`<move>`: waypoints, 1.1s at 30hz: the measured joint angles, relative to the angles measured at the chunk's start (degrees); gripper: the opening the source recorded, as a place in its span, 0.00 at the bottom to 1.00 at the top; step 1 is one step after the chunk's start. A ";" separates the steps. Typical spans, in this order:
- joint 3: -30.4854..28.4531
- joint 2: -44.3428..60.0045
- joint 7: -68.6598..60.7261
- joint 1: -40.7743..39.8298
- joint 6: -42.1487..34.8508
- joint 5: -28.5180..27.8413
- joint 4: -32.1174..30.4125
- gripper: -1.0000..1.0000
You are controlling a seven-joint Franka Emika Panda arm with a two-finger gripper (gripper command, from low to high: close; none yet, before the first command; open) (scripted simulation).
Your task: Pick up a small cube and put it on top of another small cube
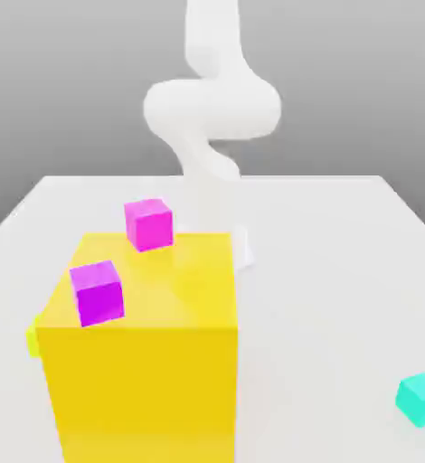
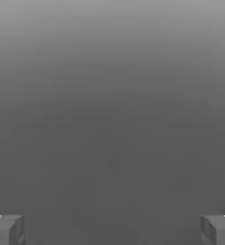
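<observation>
A white table is seen in the exterior view, with the white arm rising from its top. The largest object on the table is a big yellow cube, placed at the near edge toward the exterior view's left. A purple cube is seen near the left edge of the yellow cube's top face. A pink cube is seen at the far edge of that face; it rests on the face. A small turquoise cube is located on the table near the near corner at the exterior view's right, well apart from the other cubes.

In the hand view, the gripper is shown spread wide, with one grey fingertip at each side and nothing between them, against a plain grey background.
</observation>
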 joint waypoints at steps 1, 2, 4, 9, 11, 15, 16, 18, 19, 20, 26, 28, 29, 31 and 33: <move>1.20 2.24 0.79 -0.11 0.70 -0.48 -0.13 0.50; 2.34 4.39 1.59 -0.19 1.38 -0.99 -0.25 0.50; 4.57 8.56 3.18 -0.31 2.70 -2.05 -0.49 0.50; 9.85 18.89 7.54 -0.23 5.94 -5.24 -1.07 0.50; 11.77 23.05 9.44 0.02 7.22 -6.74 -1.30 0.50; 15.12 31.43 13.40 0.98 9.73 -9.97 -1.75 0.50; 15.77 33.54 14.40 1.39 10.35 -10.80 -1.85 0.50; 16.84 37.75 16.37 2.94 11.60 -12.40 -2.07 0.50; 17.22 39.84 17.31 3.89 12.22 -13.14 -2.18 0.50; 17.46 41.91 18.20 4.89 12.86 -13.81 -2.30 0.50; 18.80 53.93 22.13 9.10 16.98 -15.81 -3.09 0.50; 19.60 57.76 22.96 10.54 18.48 -15.79 -3.40 0.50; 19.40 59.72 23.55 11.39 19.52 -16.20 -3.32 0.50; 17.63 63.87 25.46 13.24 22.19 -18.52 -2.55 0.50; 14.77 68.05 27.49 15.65 25.21 -21.15 -1.54 0.50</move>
